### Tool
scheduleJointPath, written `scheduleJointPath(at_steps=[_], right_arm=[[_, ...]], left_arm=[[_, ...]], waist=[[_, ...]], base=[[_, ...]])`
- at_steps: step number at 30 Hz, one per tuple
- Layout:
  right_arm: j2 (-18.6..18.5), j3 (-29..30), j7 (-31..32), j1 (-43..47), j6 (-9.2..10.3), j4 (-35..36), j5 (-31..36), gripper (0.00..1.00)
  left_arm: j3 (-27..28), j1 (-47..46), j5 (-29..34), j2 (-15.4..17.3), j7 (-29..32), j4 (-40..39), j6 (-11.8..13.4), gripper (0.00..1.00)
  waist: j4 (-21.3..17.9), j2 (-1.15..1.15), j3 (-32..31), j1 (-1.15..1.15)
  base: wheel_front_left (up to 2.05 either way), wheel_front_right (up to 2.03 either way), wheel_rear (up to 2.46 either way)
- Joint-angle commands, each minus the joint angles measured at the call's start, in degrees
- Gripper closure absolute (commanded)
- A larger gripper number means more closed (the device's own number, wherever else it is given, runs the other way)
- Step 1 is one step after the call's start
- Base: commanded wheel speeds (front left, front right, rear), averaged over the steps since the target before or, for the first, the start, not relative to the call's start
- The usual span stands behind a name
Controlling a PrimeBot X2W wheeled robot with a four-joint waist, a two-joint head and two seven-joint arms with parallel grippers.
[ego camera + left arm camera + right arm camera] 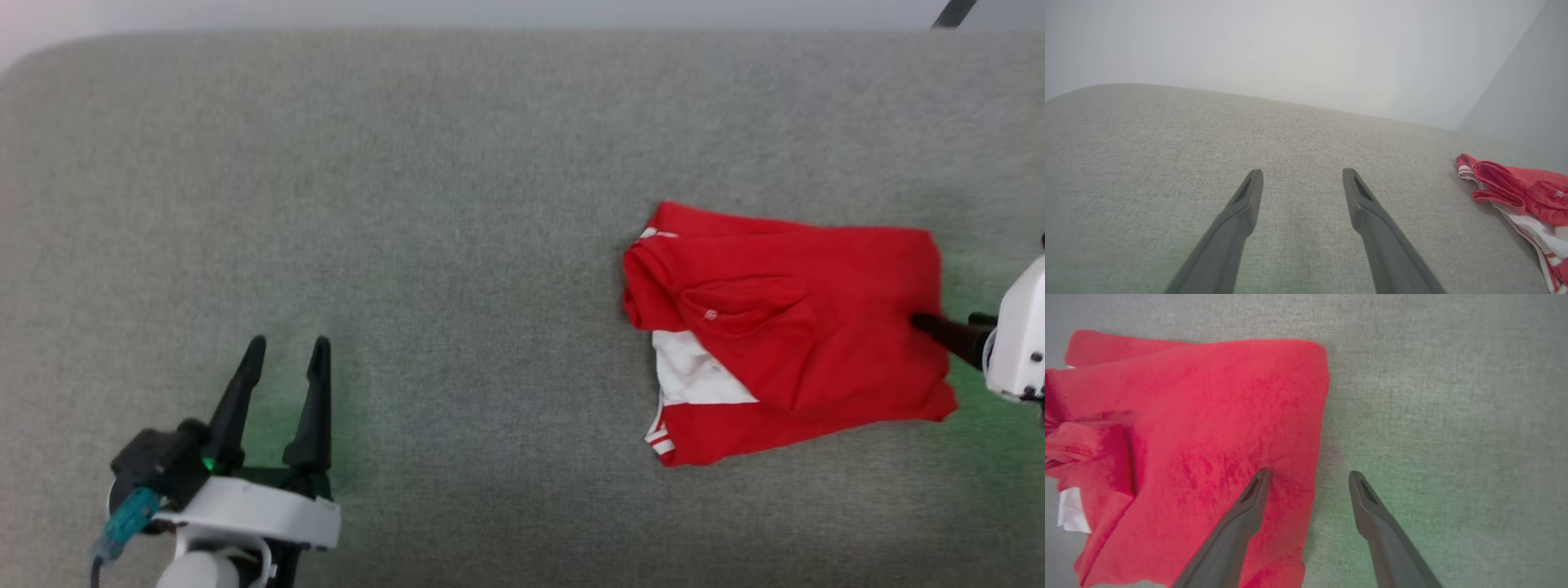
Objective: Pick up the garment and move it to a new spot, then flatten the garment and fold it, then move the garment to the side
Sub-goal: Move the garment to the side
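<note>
**Both pincers wide; red jersey bundled at the right**

Nearest the head camera, at 7 o'clock, the left gripper [289,341] is held with its two long dark fingers spread wide and nothing between them. It is parked well apart from the work, probably so that the other arm is given room.

Everything is carried by the broad grey woven-fabric surface [490,204]. On it, at 3 o'clock of the head view, the bright red sports jersey [800,327] is laid as a compact, roughly rectangular bundle with its layers doubled over, so the folding is judged done or nearly so.

The right gripper [1310,473] is brought in from the 3 o'clock edge, jaws wide and nothing clamped. In the right wrist view one finger is seen over the red cloth and the other over bare grey fabric, so the jersey's edge is straddled. Such a stance is suited to pinching that edge for the shift to the side, though whether cloth is touched cannot be told.

A patch of white inner lining [694,371] is exposed toward 7 o'clock of the bundle. Below it, a small strip of white-and-red striped trim [657,437] is shown at the corner.
</note>
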State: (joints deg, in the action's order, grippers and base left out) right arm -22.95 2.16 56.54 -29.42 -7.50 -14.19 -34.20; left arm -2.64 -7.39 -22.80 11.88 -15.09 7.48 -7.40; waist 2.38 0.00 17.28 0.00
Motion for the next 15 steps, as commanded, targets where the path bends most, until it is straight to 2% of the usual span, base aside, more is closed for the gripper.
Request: scheduleJointPath(at_steps=[1,6,11,12,13,14,15], right_arm=[[0.82,1.11,1.96,-1.18,0.02,0.44,1.01,0.00],[3.23,2.70,5.69,-1.95,0.02,0.89,2.37,0.00],[5.69,1.14,7.60,0.97,-0.01,0.61,3.80,0.00],[6.07,0.80,7.42,1.43,-0.01,0.73,3.80,0.35],[6.42,0.61,6.95,1.72,-0.02,0.96,3.80,0.79],[6.68,0.24,6.50,1.92,-0.02,1.31,3.57,1.00],[6.95,0.07,6.02,2.16,-0.02,1.61,3.21,1.00]], left_arm=[[-0.52,-1.32,-0.41,-0.05,-0.03,-0.12,-0.10,0.00],[-1.86,-3.92,-1.07,0.11,-0.04,0.15,-0.11,0.00],[-2.73,-5.89,-1.46,-0.35,-0.03,0.87,-0.12,0.00],[-2.87,-6.14,-1.51,-0.43,-0.04,1.04,-0.12,0.00],[-2.91,-6.38,-1.53,-0.48,-0.04,1.18,-0.12,0.00],[-2.90,-6.56,-1.52,-0.53,-0.04,1.29,-0.11,0.00],[-2.86,-6.63,-1.52,-0.59,-0.04,1.38,-0.11,0.00]], waist=[[1.41,0.00,3.36,0.00],[2.54,0.00,6.25,0.00],[3.09,0.00,7.86,0.00],[3.08,0.00,8.00,0.00],[3.04,0.00,8.10,0.00],[2.97,0.00,8.15,0.00],[2.87,0.00,8.16,0.00]], base=[[0.00,0.00,0.00],[0.00,0.00,0.00],[0.00,0.00,0.00],[0.00,0.00,0.00],[0.00,0.00,0.00],[0.00,0.00,0.00],[0.00,0.00,0.00]])
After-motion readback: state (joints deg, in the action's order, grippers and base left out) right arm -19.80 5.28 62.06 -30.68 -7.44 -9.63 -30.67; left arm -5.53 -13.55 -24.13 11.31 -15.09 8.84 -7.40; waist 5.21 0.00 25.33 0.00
